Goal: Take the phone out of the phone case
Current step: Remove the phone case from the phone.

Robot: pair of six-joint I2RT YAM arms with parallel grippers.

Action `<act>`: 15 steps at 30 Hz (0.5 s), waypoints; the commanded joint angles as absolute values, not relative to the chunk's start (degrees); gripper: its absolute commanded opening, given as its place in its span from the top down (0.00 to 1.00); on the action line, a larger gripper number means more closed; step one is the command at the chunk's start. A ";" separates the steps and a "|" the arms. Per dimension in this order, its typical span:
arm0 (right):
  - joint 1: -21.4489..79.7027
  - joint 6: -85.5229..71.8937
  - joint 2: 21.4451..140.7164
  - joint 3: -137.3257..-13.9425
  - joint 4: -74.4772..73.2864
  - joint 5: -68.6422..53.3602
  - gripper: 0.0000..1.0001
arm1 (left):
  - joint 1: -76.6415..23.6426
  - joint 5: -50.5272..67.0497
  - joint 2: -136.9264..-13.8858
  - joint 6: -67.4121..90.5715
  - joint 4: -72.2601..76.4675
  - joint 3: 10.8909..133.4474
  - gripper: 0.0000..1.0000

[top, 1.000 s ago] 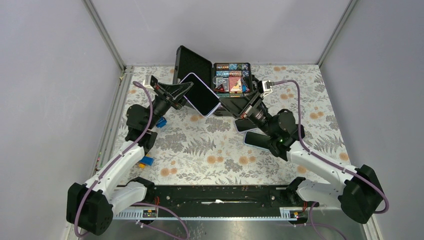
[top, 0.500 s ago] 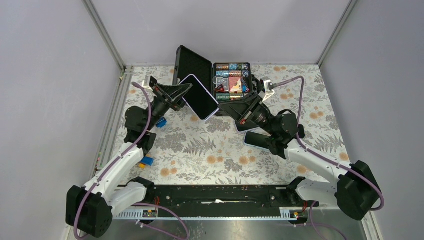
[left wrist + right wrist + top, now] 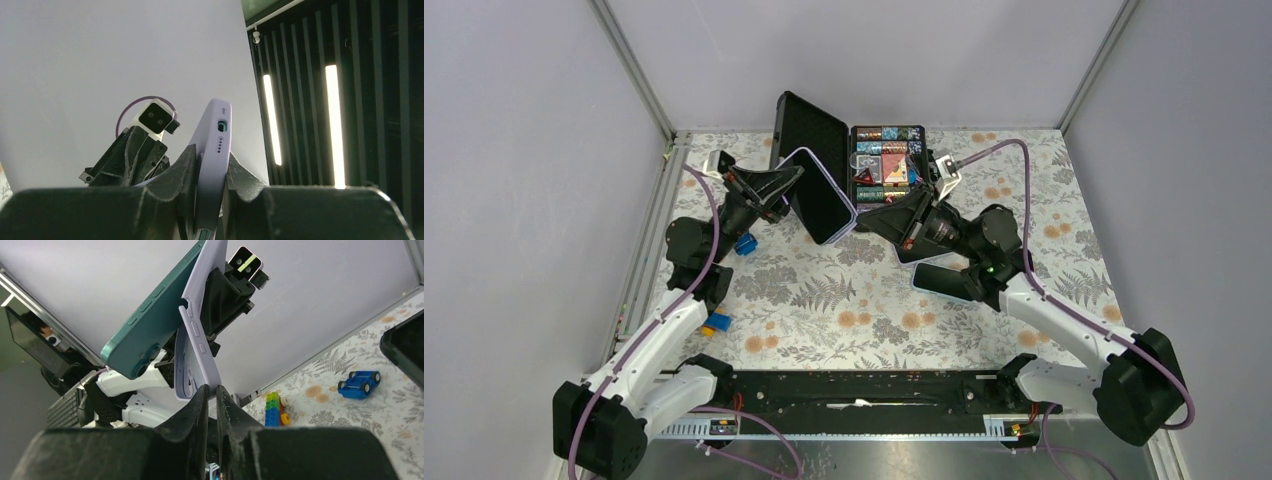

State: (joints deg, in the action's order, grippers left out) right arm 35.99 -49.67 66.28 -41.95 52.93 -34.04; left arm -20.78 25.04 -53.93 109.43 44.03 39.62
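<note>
A teal phone (image 3: 150, 315) in a lilac phone case (image 3: 200, 325) is held in the air between both arms, its dark screen (image 3: 820, 196) facing up in the top view. My left gripper (image 3: 210, 155) is shut across the cased phone's end, the lilac case (image 3: 215, 132) squeezed between its fingers. My right gripper (image 3: 213, 389) is shut on the case's lower corner. In the right wrist view the phone's lower end has come away from the case while its upper end still sits inside. The left gripper (image 3: 789, 186) and the right gripper (image 3: 862, 212) face each other.
An open black box (image 3: 889, 160) of coloured pieces stands at the back, its lid (image 3: 809, 120) raised. A blue toy car (image 3: 745, 245) and a stack of bricks (image 3: 716, 322) lie left on the floral cloth. A dark flat object (image 3: 944, 280) lies under the right arm.
The phone has shifted slightly left and tilted steeper. The right arm has dipped and turned, its jaws a little tighter. The left gripper has kept its hold.
</note>
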 commanded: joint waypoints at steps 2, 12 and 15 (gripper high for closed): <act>35.15 -51.60 64.82 -39.10 42.00 -33.02 1.00 | -21.20 21.37 -49.09 115.95 57.51 44.84 1.00; 35.12 -55.07 57.38 -37.88 45.21 -30.86 0.38 | -21.19 20.64 -50.71 112.54 56.49 42.71 1.00; 35.15 -54.15 55.73 -37.81 45.11 -30.94 0.28 | -21.20 20.76 -50.95 111.19 55.06 42.28 1.00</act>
State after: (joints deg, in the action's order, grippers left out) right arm 35.44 -54.70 59.29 -37.32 43.72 -31.94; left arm -21.17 23.22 -51.75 111.15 49.78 40.16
